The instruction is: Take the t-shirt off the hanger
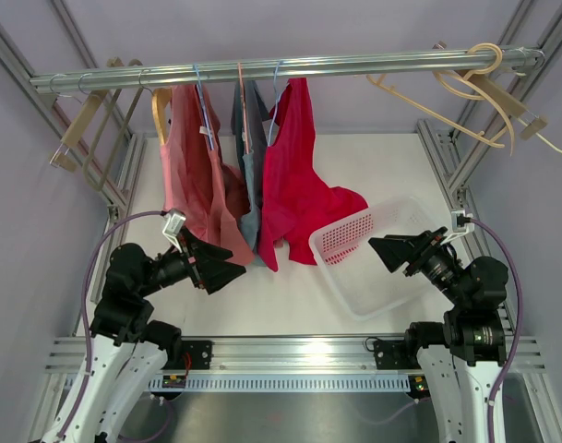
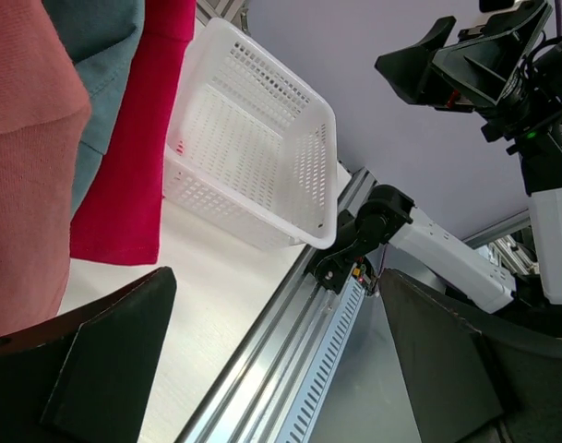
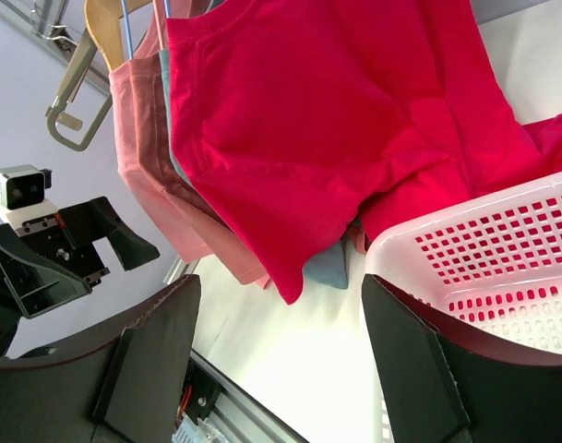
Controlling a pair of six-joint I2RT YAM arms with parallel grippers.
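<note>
Left claw [image 1: 227, 266] stands wide with nothing between its fingers, and right claw [image 1: 384, 254] is spread a little less and is just as empty. Only the top view shows the rail [image 1: 281, 69] far ahead of and above both claws, with four garments hooked on it side by side: two pink t-shirts [image 1: 193, 166], a grey-blue t-shirt [image 1: 251, 157] and a red t-shirt [image 1: 294, 175]. The left wrist view catches only their lower edges, the pink cloth close against the claw's near finger. Beyond them it shows the white basket [image 2: 262, 138] and the right arm facing back. The right wrist view adds what the others hide: a wooden hanger [image 3: 101, 23] inside one pink shirt's shoulder and the red shirt's neckline and sleeve up close, with the left claw off to its side. Both arms are lifted and bent at the elbow, forearms turned inward, so the claws point at each other across the table. The left claw sits just beside the pink hem, though the views do not settle whether they touch. The right claw hovers over the basket, apart from the red cloth. The red t-shirt hangs ahead of the right claw, creased, its lower part spilling onto the table and lying against the basket's far wall.
</note>
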